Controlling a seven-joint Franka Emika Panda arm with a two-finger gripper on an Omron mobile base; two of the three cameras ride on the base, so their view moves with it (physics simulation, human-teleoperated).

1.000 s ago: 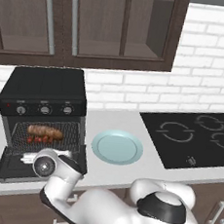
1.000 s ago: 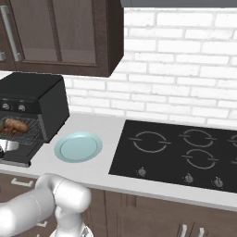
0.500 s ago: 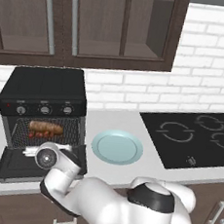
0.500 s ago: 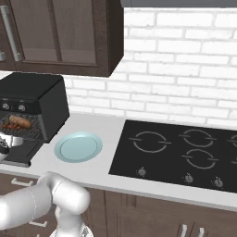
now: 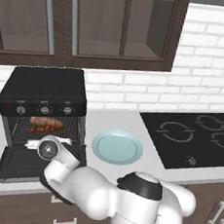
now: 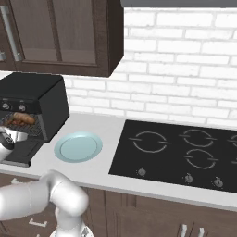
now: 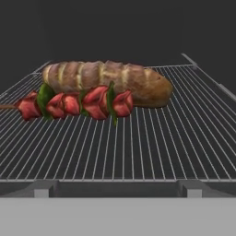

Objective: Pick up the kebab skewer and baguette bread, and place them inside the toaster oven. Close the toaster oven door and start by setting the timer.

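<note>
Wire rack [image 7: 138,147], one baguette bread [image 7: 108,80], one kebab skewer [image 7: 76,103]

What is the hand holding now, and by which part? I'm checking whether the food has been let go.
Nothing. The kebab skewer and baguette bread lie free on the toaster oven's wire rack.

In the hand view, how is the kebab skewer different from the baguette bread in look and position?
The kebab skewer is thin, with red chunks and green pieces on a stick; the baguette bread is a thick, golden-brown loaf. The skewer lies nearer the camera, the bread behind it. The bread reaches further right. Both lie flat on the wire rack, side by side.
</note>
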